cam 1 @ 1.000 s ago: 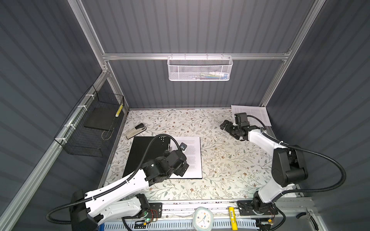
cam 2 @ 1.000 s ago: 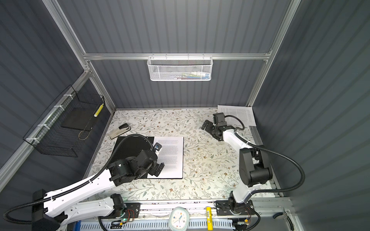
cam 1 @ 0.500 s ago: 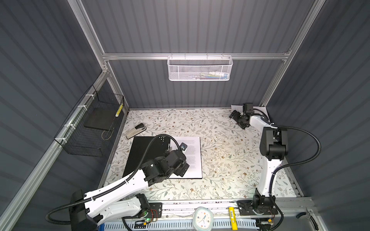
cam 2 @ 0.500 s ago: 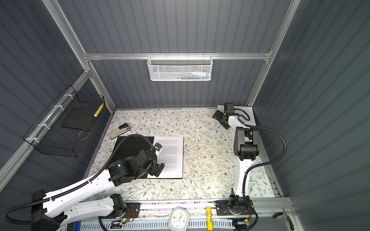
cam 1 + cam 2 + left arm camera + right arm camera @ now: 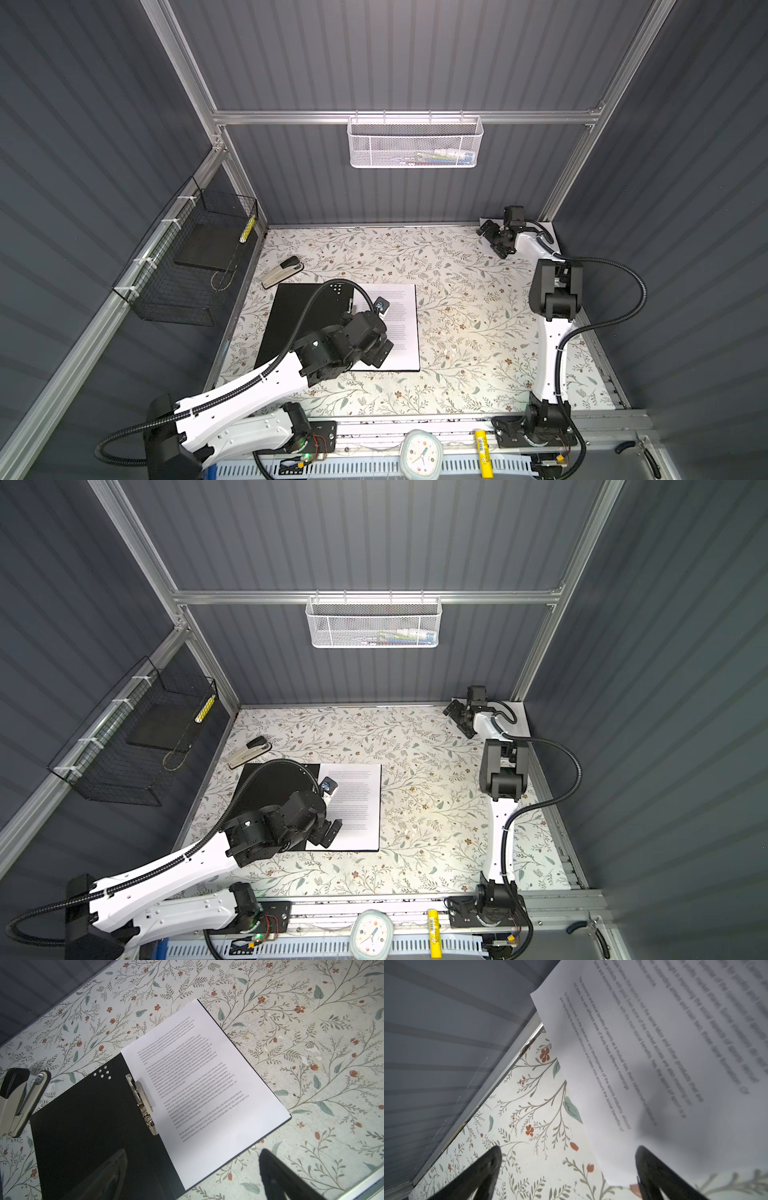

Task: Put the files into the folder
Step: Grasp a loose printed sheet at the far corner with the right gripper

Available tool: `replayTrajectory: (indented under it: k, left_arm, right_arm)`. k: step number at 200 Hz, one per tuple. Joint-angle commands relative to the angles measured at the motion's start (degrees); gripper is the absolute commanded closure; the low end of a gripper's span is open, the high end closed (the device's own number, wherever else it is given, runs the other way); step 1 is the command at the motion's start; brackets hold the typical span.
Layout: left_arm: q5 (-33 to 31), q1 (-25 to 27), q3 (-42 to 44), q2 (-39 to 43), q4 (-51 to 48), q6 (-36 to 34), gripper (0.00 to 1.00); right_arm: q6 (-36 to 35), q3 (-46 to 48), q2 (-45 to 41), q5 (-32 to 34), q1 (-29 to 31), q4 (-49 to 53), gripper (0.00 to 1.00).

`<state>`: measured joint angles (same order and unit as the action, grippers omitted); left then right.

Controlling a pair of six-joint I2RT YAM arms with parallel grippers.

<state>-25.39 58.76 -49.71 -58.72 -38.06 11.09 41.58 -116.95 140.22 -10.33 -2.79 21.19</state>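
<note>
- My right gripper (image 5: pixel 571 1178), jaws spread wide and empty, hangs low over the back right corner of the table (image 5: pixel 457 311). One finger is over the flowered cloth, the other over the near edge of a loose printed sheet (image 5: pixel 654 1043). I cannot tell whether it touches the paper.
- A second ago that arm was folded back, with the gripper out over the right middle of the table. It has since stretched to the corner, where both top views now show it (image 5: pixel 495 239) (image 5: pixel 461 719) at the sheet (image 5: pixel 519 723).
- My left gripper (image 5: pixel 195 1178), also spread and holding nothing, hovers above the near edge of the folder (image 5: pixel 303 320). It has not moved in that second.
- The folder lies open, black inside up, left of the table's centre. One filed sheet (image 5: pixel 207 1084) already rests on its right half, its edge beside the metal clip (image 5: pixel 143 1101).
- A stapler (image 5: pixel 282 270) sits just behind the folder's far left corner.
- My reading: the next fetch has begun, so the job is part done. The corner sheet lies flat near the wall, and catching its thin edge looks like the tricky part.
</note>
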Motion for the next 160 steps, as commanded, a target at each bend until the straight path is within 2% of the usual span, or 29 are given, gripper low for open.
replayTrajectory:
  k: [1,70,134,153,160]
  left_arm:
    - [0.98,-0.58,-0.21,0.99,0.41,-0.89,0.0]
    - [0.92,-0.58,-0.13,2.38,0.71,-0.79,0.0]
    - [1.02,-0.58,-0.33,3.41,0.71,-0.98,0.0]
    - [1.11,-0.66,-0.42,4.11,0.71,-0.99,0.0]
    - [1.04,-0.67,-0.46,4.35,0.71,-0.94,0.0]
  right_arm:
    - [1.11,-3.02,2.18,-0.96,-0.38,3.92,0.01]
    - [4.39,-9.11,6.12,-1.64,-1.15,10.42,0.01]
    - [4.75,-1.16,0.77,-6.03,0.03,11.07,0.01]
    - [4.41,2.41,-1.65,-8.31,0.65,10.67,0.01]
    - [4.38,4.33,-2.7,-11.41,0.91,9.88,0.01]
